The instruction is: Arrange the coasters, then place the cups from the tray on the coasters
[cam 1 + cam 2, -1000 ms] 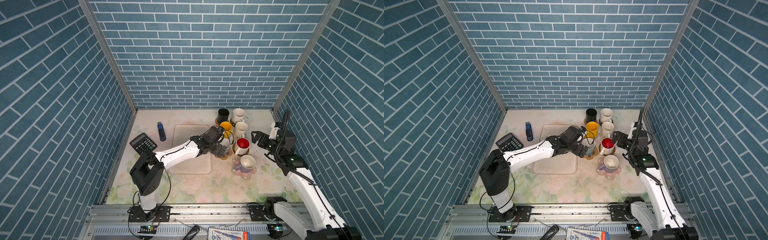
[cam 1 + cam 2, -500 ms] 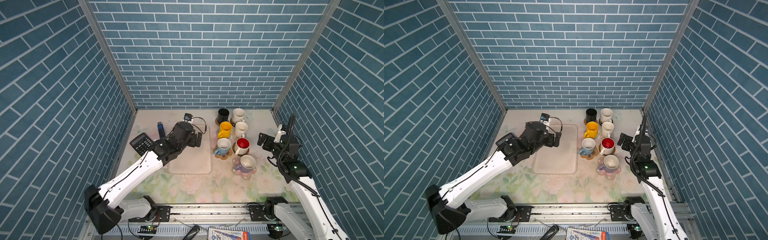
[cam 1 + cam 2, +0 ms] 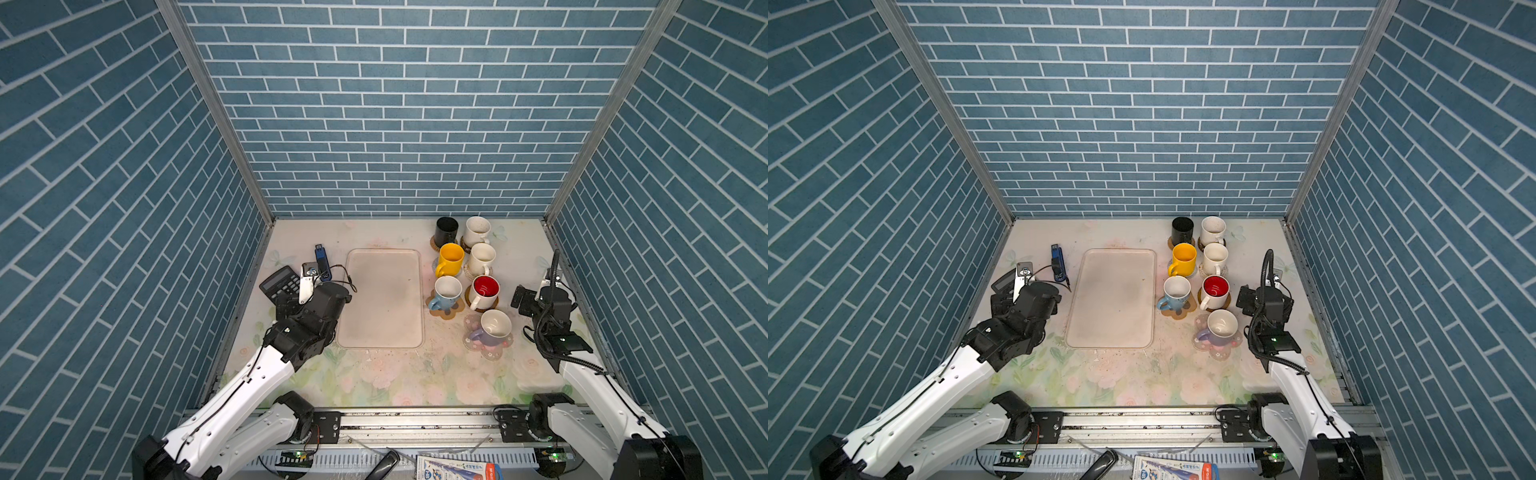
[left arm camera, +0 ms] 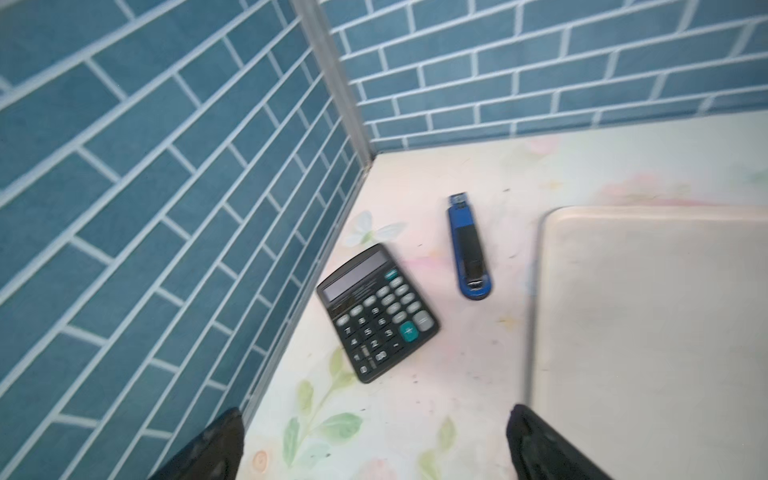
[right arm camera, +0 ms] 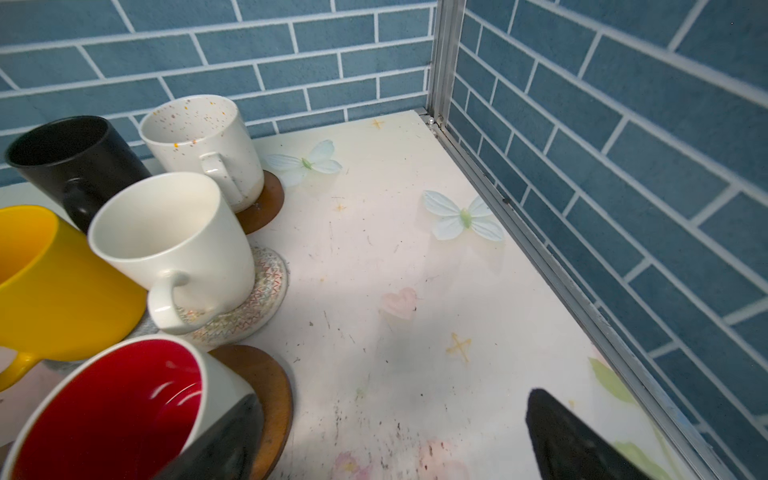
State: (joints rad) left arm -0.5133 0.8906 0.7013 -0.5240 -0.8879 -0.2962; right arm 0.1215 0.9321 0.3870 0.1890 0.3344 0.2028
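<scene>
Table: you are getting open floor along the front edge and a strip beside the right wall. Tray is lying mid-table. Seven cups are standing just right of it, on coasters that are mostly hiding beneath them. Left gripper is hovering, fingers spread, between the left wall and the tray's edge. Right gripper is hanging, fingers spread, between the red-inside cup and the right wall; contact there: cannot tell. In both top views your left wrist is covering part of the calculator.
</scene>
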